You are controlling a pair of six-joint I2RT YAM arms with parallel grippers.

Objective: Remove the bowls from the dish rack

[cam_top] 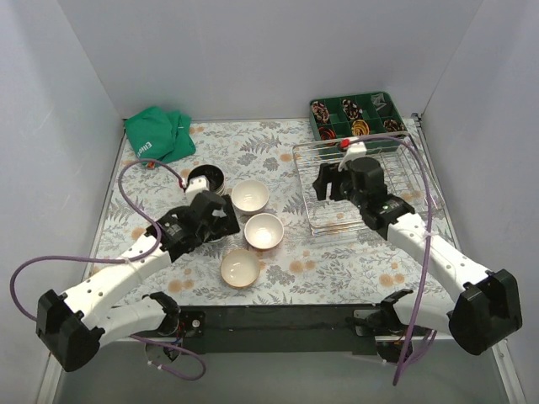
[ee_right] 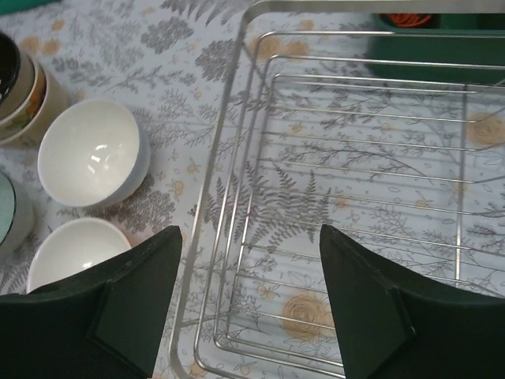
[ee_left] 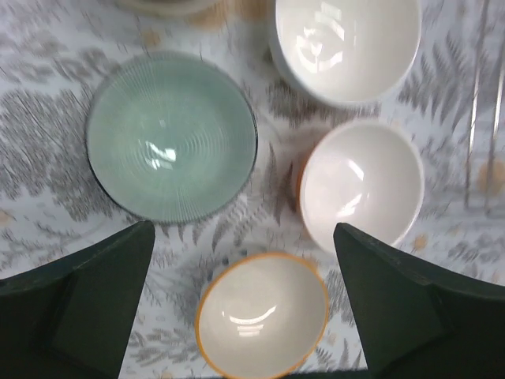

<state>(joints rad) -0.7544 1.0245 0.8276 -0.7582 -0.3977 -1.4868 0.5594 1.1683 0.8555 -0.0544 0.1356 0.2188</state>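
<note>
The wire dish rack (cam_top: 313,215) sits at the right of the table and holds no bowls; in the right wrist view (ee_right: 229,134) its floor is bare. My right gripper (cam_top: 335,181) hovers open over the rack's left end (ee_right: 251,237). Several bowls stand on the table to the left: a dark-glazed stack (cam_top: 205,178), two white bowls (cam_top: 250,196) (cam_top: 264,231) and an orange-rimmed bowl (cam_top: 240,268). My left gripper (cam_top: 210,220) is open and empty above them (ee_left: 243,237), over a pale green ribbed bowl (ee_left: 171,134) and the orange-rimmed bowl (ee_left: 263,314).
A green plastic compartment tray (cam_top: 358,114) stands just behind the rack. A green cloth (cam_top: 158,133) lies at the back left. A purple cable (cam_top: 135,189) loops over the left side. Grey walls close in the table on three sides.
</note>
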